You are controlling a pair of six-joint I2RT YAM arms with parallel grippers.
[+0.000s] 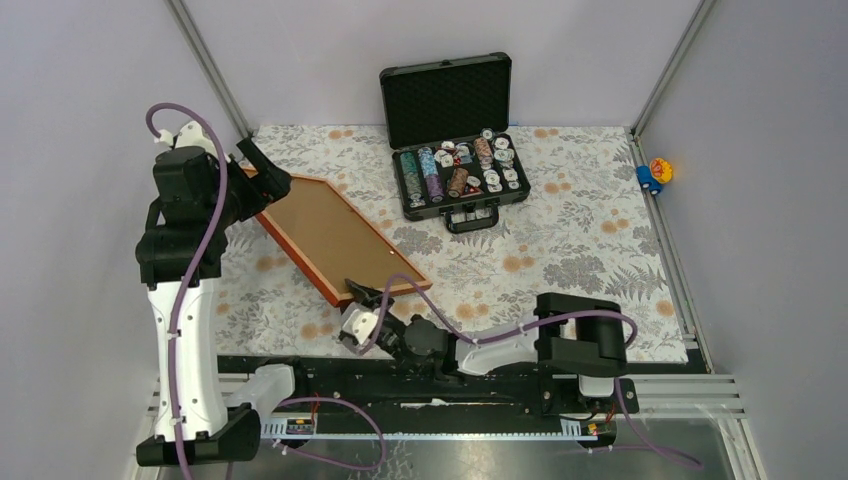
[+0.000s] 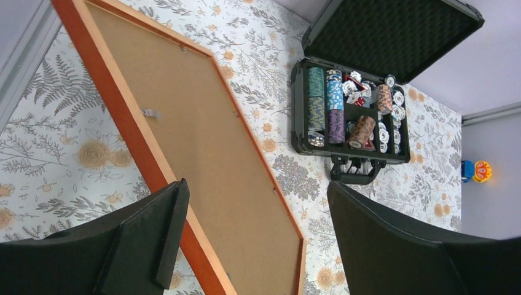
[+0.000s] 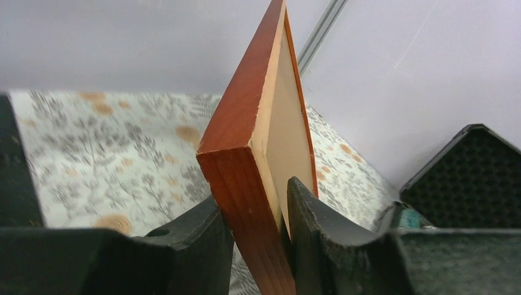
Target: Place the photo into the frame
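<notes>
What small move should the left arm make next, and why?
Probably lower the open left gripper and close it on the far end of the frame. The right gripper is clamped on the near corner only, while the left one hangs above the frame, apparently not touching it. With the backing board facing up, a second hold would likely steady it.

A thin orange-brown wooden frame (image 1: pixel 378 230) (image 2: pixel 129 126) (image 3: pixel 239 129) is held back-up at about 9 o'clock above the floral tabletop (image 1: pixel 560 250), its long axis running from 10 o'clock to 4 o'clock. A plain brown board (image 1: pixel 335 235) (image 2: pixel 203 141) fills its opening, with small tabs along the inner edges. Its 6 o'clock corner is pinched in the right gripper (image 1: pixel 362 300) (image 3: pixel 258 203), showing reddish side grain and a pale inner face.
</notes>
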